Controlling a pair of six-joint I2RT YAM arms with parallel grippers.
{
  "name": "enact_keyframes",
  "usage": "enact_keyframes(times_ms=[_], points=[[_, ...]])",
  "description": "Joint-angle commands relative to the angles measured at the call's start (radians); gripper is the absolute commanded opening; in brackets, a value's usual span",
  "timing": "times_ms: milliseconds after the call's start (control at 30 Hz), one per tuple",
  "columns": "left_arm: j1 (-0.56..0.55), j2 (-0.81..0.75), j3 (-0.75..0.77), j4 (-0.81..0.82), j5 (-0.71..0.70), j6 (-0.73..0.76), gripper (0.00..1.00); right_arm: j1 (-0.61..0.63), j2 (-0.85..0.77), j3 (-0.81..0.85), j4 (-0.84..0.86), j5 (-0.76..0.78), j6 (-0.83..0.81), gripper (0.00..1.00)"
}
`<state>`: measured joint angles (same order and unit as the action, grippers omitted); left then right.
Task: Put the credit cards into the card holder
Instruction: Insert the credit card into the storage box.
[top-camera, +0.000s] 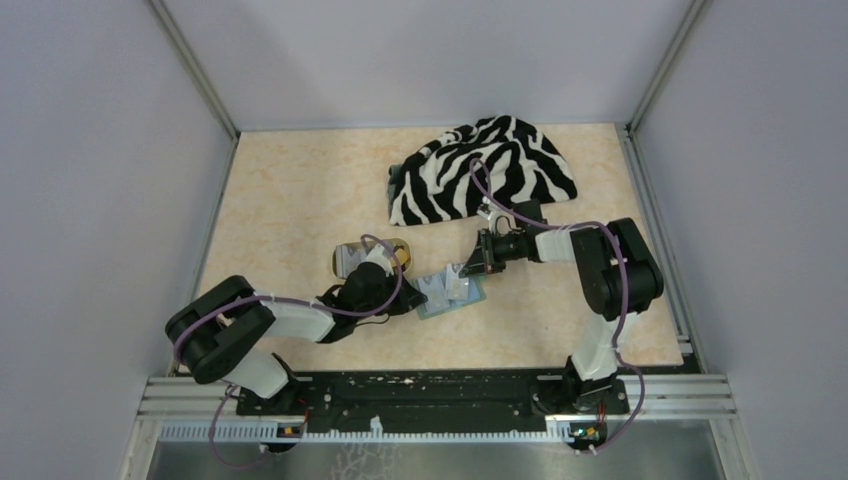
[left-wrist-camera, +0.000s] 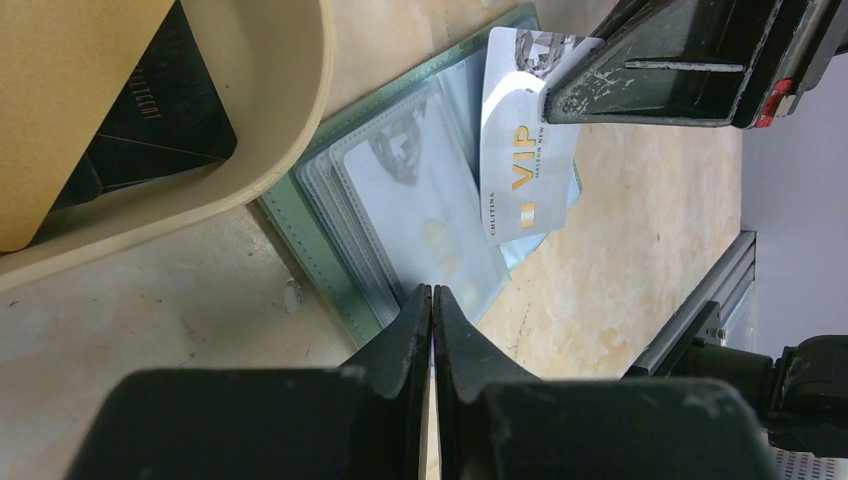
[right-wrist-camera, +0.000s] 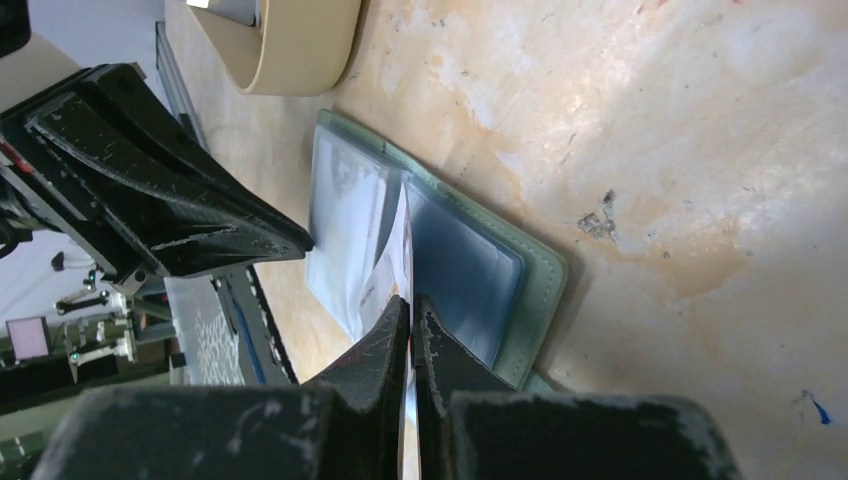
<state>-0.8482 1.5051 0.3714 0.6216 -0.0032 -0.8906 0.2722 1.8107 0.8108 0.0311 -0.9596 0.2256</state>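
The sage-green card holder (top-camera: 450, 300) lies open on the table, its clear sleeves facing up (left-wrist-camera: 420, 190) (right-wrist-camera: 470, 270). My left gripper (top-camera: 412, 298) (left-wrist-camera: 432, 292) is shut on the near edge of those sleeves. My right gripper (top-camera: 468, 268) (right-wrist-camera: 411, 303) is shut on a silver-white credit card with gold "VIP" lettering (left-wrist-camera: 525, 150). This card stands tilted, its free end resting on the holder's sleeves (right-wrist-camera: 400, 250). Whether that end sits inside a sleeve I cannot tell. A dark card (left-wrist-camera: 150, 110) and a yellow-orange card (left-wrist-camera: 70, 100) lie in the tan tray.
The tan oval tray (top-camera: 345, 262) (left-wrist-camera: 290, 130) stands just off the holder's back-left corner. A zebra-striped cloth (top-camera: 480, 170) lies at the back of the table. Both arms meet over the holder near the table's middle, and the metal rail (top-camera: 440, 395) runs along the near edge.
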Motion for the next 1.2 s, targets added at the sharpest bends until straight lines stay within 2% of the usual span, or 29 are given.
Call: enact_keyframes(times_ms=[0,400,1167], points=[[-0.002,0.016,-0.020,-0.034,-0.011,0.008,0.08,0.005,-0.053,-0.030,0.063,0.094,0.032,0.00],[-0.002,0.014,-0.020,-0.033,-0.005,0.007,0.08,0.004,-0.089,-0.048,0.099,0.112,0.046,0.00],[-0.002,0.011,-0.021,-0.026,-0.002,0.003,0.08,0.039,-0.061,-0.046,0.106,0.073,0.045,0.00]])
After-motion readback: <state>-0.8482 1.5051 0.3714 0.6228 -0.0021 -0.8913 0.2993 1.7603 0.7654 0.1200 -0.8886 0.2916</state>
